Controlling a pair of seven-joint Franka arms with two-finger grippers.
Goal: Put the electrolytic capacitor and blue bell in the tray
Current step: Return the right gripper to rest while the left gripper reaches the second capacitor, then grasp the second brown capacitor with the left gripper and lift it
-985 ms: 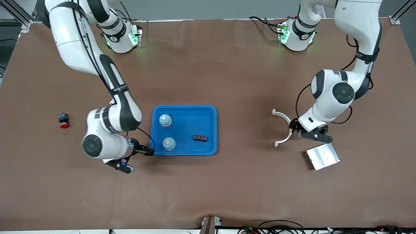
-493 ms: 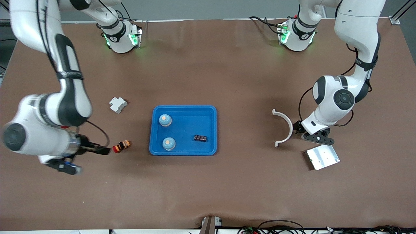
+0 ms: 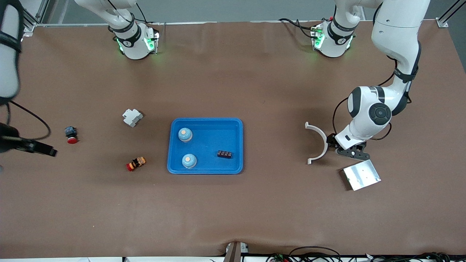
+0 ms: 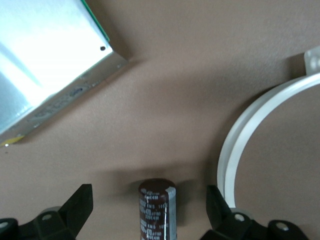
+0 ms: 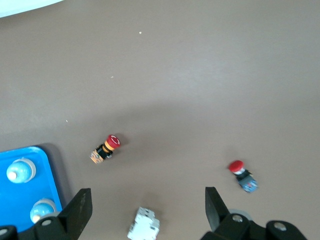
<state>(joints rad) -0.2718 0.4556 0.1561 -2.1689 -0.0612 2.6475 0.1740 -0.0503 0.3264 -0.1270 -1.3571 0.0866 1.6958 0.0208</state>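
Note:
The blue tray (image 3: 214,136) lies mid-table and holds two blue bells (image 3: 185,134) (image 3: 189,160) and a small black block (image 3: 224,154). The brown electrolytic capacitor (image 4: 157,210) lies on the table between the open fingers of my left gripper (image 4: 149,200), untouched by them. In the front view the left gripper (image 3: 330,142) hides it. My right gripper (image 3: 49,152) is open and empty, high over the right arm's end of the table. The right wrist view shows the tray's corner (image 5: 15,200) and both bells (image 5: 21,170) (image 5: 42,210).
A white curved piece (image 3: 308,126) and a silver metal plate (image 3: 361,175) flank the left gripper. A white block (image 3: 131,117), a red-and-yellow button (image 3: 136,163) and a red button (image 3: 71,134) lie toward the right arm's end.
My right arm has swung away from the tray's edge toward its own end of the table and risen. My left gripper has shifted slightly beside the white curved piece.

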